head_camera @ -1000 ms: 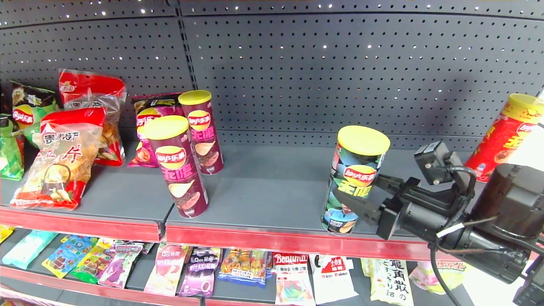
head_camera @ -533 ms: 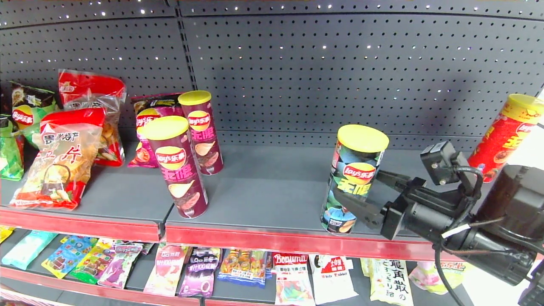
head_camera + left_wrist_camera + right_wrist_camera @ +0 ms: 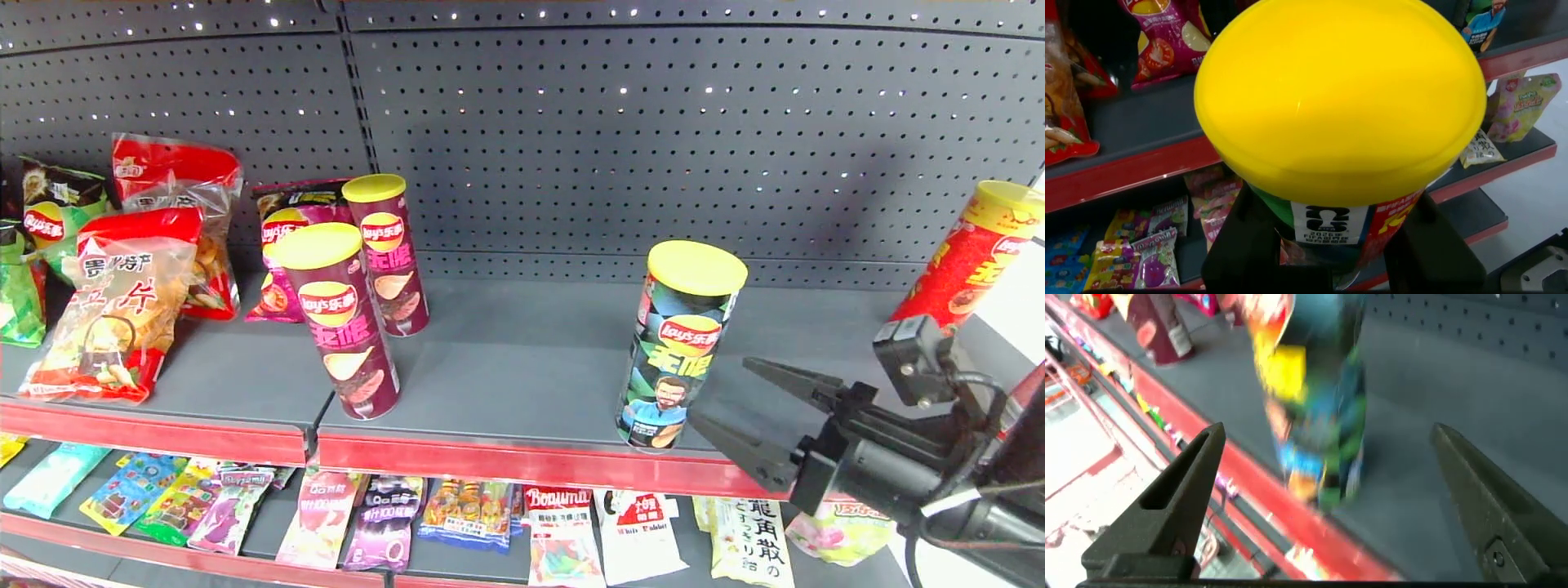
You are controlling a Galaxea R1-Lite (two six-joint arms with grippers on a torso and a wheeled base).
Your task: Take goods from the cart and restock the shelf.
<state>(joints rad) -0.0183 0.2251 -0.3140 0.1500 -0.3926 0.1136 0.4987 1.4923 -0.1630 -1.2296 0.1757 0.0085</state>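
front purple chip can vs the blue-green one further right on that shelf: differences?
Print: the front purple can is purple with a chip picture, while the blue-green can carries a cartoon figure.
Place: the front purple can stands by the seam in the shelf, with the blue-green can well to its right.
Neighbours: a second purple can stands behind the front purple can. The open right hand points at the blue-green can, clear of it.
Shared: both are upright with yellow lids.
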